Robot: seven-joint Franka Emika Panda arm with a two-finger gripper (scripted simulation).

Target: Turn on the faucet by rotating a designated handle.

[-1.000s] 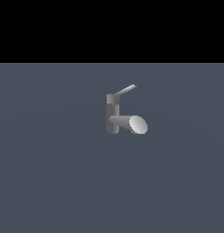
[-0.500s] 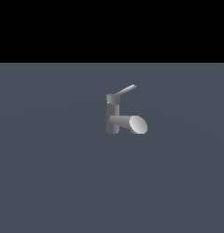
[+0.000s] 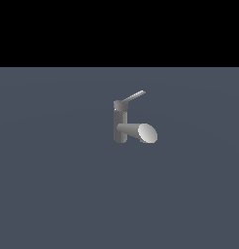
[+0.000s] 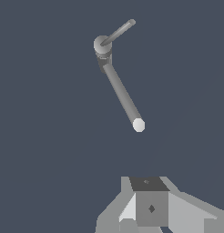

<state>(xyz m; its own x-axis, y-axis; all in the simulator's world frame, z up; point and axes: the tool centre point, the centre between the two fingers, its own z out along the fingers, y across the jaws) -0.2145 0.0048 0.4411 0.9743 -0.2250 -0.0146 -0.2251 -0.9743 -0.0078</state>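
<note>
Faucet [image 3: 122,127] stands upright on the grey floor [image 3: 53,194], spout toward the exterior view's right. Handle [image 3: 134,96] slants up from its cap. In the wrist view the claw [image 4: 150,214] sits well apart from faucet [image 4: 120,88] and handle [image 4: 118,32], touching neither. Fingertips out of frame; cannot tell whether claw is parted or closed.

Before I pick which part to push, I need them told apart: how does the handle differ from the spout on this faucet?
The handle is a thin, round lever; the spout is a thick cylinder. The handle slants upward from the cap on top of the post, while the spout juts out lower down, roughly level. The spout ends in a light oval face; the handle simply tapers off. Both are grey metal, belong to one faucet, and point toward the exterior view's right.
</note>
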